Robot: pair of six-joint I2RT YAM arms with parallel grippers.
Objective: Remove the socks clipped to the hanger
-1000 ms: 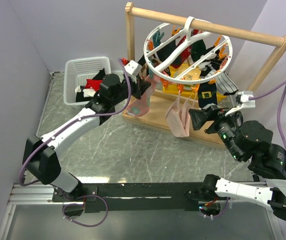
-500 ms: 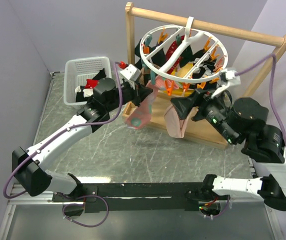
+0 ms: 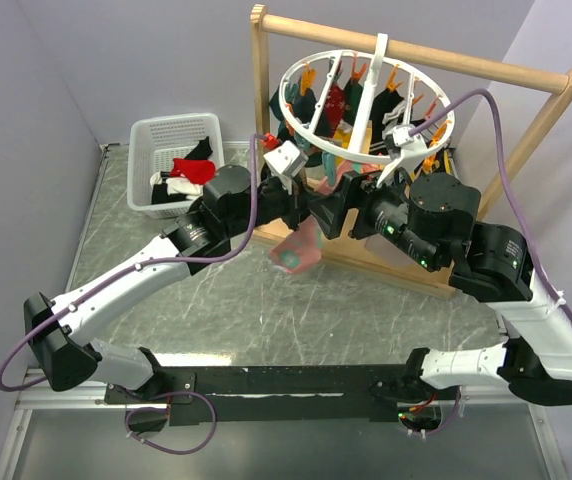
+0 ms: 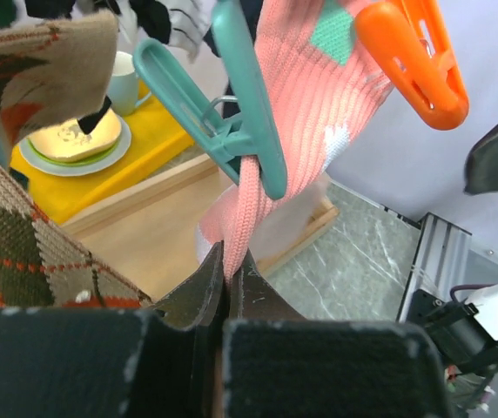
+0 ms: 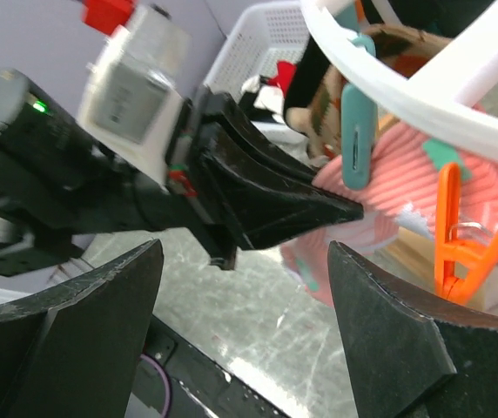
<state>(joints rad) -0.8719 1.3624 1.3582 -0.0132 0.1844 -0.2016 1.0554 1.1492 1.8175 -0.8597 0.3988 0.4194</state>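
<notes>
1. A few socks (image 3: 188, 172) lie in the basket (image 3: 144, 160), upper left. Many more hang clipped to the hanger (image 3: 370, 85), upper centre.
2. The left gripper (image 4: 229, 270) has its jaws shut tight on a pink sock (image 4: 292, 131), which a teal clip (image 4: 242, 113) holds on the hanger.
3. The right gripper (image 5: 245, 261) has its jaws wide apart and empty, just beside that sock.
4. Most of the job looks left to do.
</notes>
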